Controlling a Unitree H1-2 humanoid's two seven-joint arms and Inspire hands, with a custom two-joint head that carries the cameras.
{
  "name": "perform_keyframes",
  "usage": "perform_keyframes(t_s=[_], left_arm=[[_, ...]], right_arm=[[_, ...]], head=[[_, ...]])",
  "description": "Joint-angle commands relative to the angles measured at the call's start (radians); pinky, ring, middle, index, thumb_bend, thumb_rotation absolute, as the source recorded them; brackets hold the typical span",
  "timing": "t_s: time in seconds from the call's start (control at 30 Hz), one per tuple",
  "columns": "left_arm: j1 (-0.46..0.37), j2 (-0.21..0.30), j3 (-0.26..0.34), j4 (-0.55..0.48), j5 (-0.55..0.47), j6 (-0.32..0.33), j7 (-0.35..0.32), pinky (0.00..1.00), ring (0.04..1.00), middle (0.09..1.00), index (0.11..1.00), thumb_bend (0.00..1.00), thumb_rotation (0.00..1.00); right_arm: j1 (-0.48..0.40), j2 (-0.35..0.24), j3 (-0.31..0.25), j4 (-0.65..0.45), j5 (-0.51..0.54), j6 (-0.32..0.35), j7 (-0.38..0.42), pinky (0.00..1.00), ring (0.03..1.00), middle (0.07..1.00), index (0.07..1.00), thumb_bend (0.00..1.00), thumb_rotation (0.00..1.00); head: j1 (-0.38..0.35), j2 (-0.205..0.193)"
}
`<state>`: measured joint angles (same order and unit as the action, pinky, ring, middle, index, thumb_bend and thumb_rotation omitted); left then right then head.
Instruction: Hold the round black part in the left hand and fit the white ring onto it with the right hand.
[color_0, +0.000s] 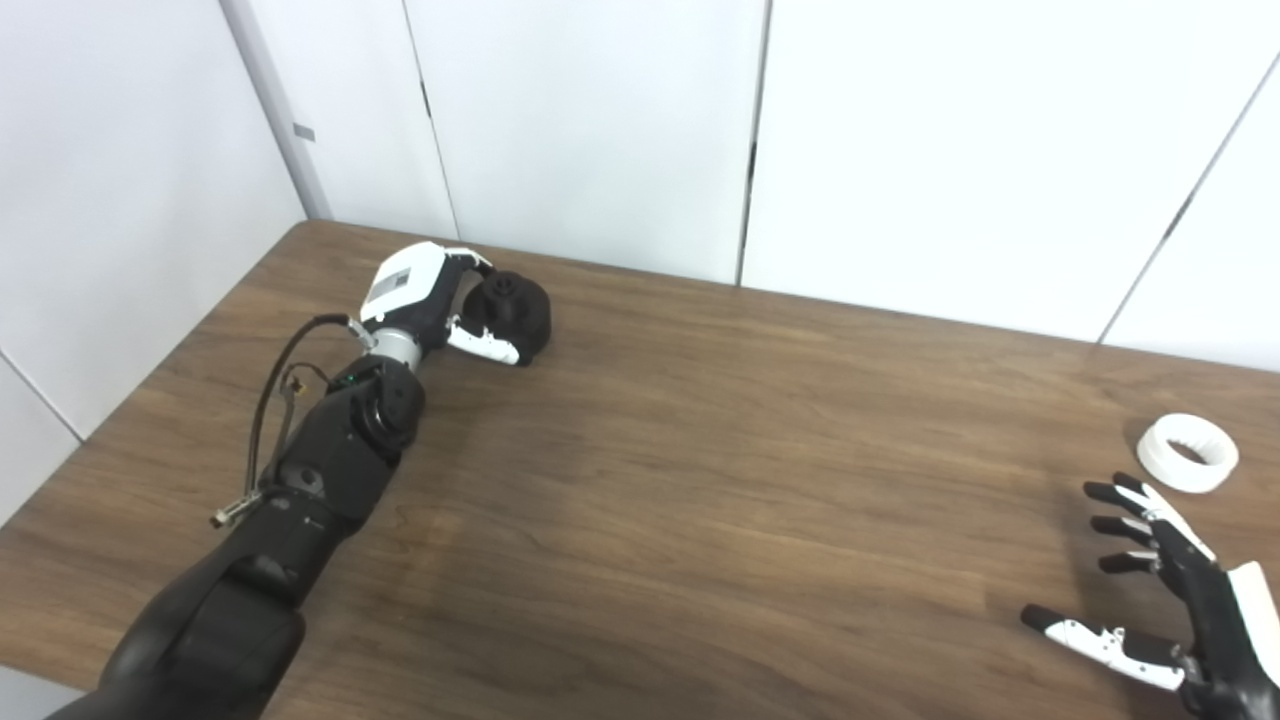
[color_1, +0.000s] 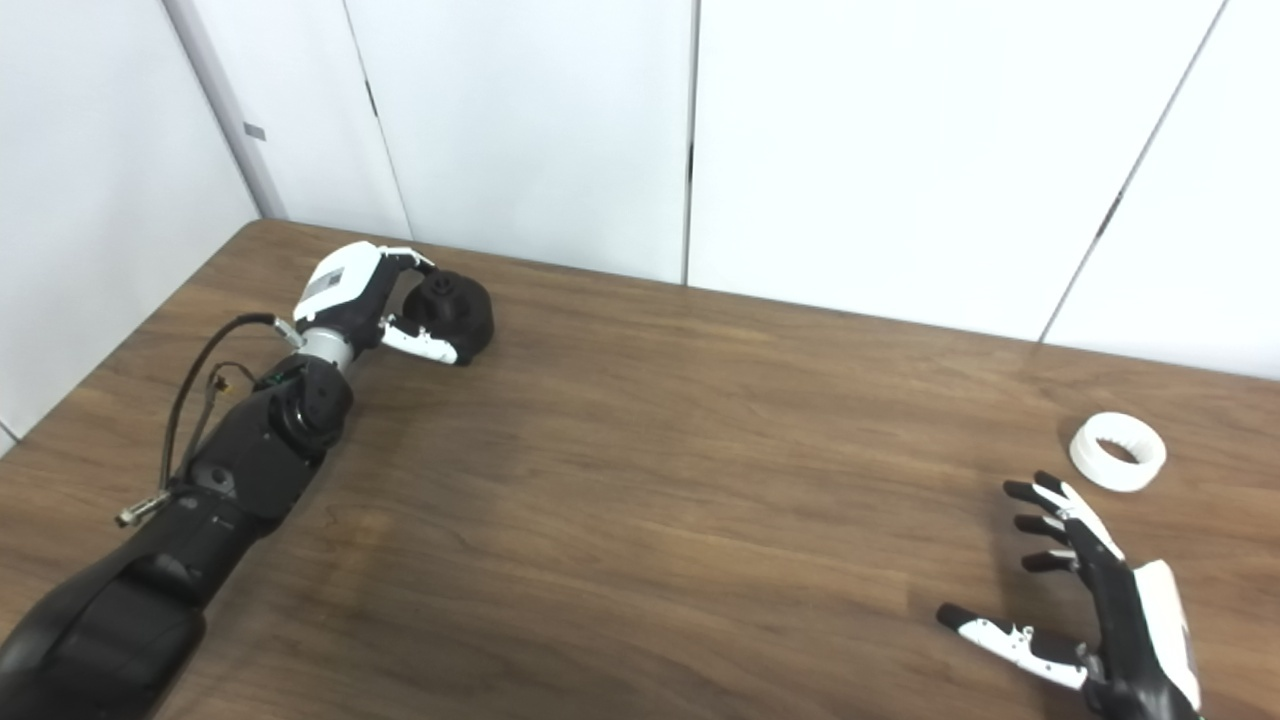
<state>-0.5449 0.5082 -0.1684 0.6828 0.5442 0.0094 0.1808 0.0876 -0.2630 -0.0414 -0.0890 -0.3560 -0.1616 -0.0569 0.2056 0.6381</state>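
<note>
The round black part (color_0: 517, 310) rests on the wooden table (color_0: 700, 450) at the far left, near the back edge. My left hand (color_0: 425, 295) is wrapped around its left side, fingers curled over the top and thumb (color_0: 485, 345) lying along its front. The white ring (color_0: 1188, 453) lies flat on the table at the far right. My right hand (color_0: 1165, 590) hovers just in front of the ring and slightly left of it, not touching it. Its fingers are spread and it holds nothing.
White wall panels (color_0: 600, 120) stand close behind the table's back edge. The left table edge (color_0: 150, 370) runs diagonally beside my left arm, where a loose black cable (color_0: 270, 390) loops out. Bare wood lies between the two hands.
</note>
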Motion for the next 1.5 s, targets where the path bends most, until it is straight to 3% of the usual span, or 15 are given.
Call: perform_keyframes(t_s=[0.0,0.2,0.3,0.53,0.87,1.23,1.47], left_arm=[[-0.024,0.022,-0.001,-0.029,-0.01,-0.042,-0.008,0.93,0.967,0.897,0.484,0.52,0.06],[0.003,0.007,-0.02,-0.041,-0.021,-0.094,-0.042,0.93,0.971,0.893,0.483,0.52,0.06],[0.016,0.006,-0.036,-0.053,-0.041,-0.128,-0.086,0.99,0.996,0.903,0.483,0.52,0.06],[0.053,-0.003,-0.083,-0.135,-0.049,-0.151,-0.196,1.0,1.0,0.934,0.484,0.52,0.06],[0.083,-0.038,-0.148,-0.194,-0.037,-0.23,-0.235,1.0,1.0,0.951,0.482,0.52,0.07],[0.124,-0.092,-0.211,-0.354,-0.047,-0.213,-0.329,1.0,1.0,0.977,0.482,0.52,0.07],[0.141,-0.122,-0.255,-0.414,-0.021,-0.246,-0.364,1.0,1.0,0.968,0.482,0.52,0.07]], right_arm=[[-0.033,-0.013,-0.01,-0.017,0.009,-0.025,-0.007,0.59,0.756,0.9,0.779,0.75,0.16],[-0.034,-0.012,-0.009,-0.023,0.001,-0.026,-0.009,0.59,0.752,0.899,0.779,0.75,0.16],[-0.034,-0.011,-0.008,-0.028,0.001,-0.024,-0.008,0.59,0.752,0.898,0.778,0.75,0.17],[-0.032,-0.009,-0.008,-0.04,-0.001,-0.015,-0.006,0.59,0.755,0.9,0.778,0.74,0.17],[-0.032,-0.004,-0.007,-0.048,-0.011,-0.009,-0.009,0.59,0.754,0.898,0.779,0.73,0.17],[-0.035,-0.001,-0.008,-0.051,-0.01,-0.017,-0.008,0.58,0.751,0.897,0.778,0.73,0.16],[-0.036,-0.003,-0.008,-0.053,-0.018,-0.022,-0.01,0.58,0.746,0.894,0.779,0.73,0.16]], head=[[0.0,0.001],[-0.006,0.005],[-0.007,0.005],[-0.01,0.012],[-0.017,0.017],[-0.015,0.025],[-0.021,0.031]])
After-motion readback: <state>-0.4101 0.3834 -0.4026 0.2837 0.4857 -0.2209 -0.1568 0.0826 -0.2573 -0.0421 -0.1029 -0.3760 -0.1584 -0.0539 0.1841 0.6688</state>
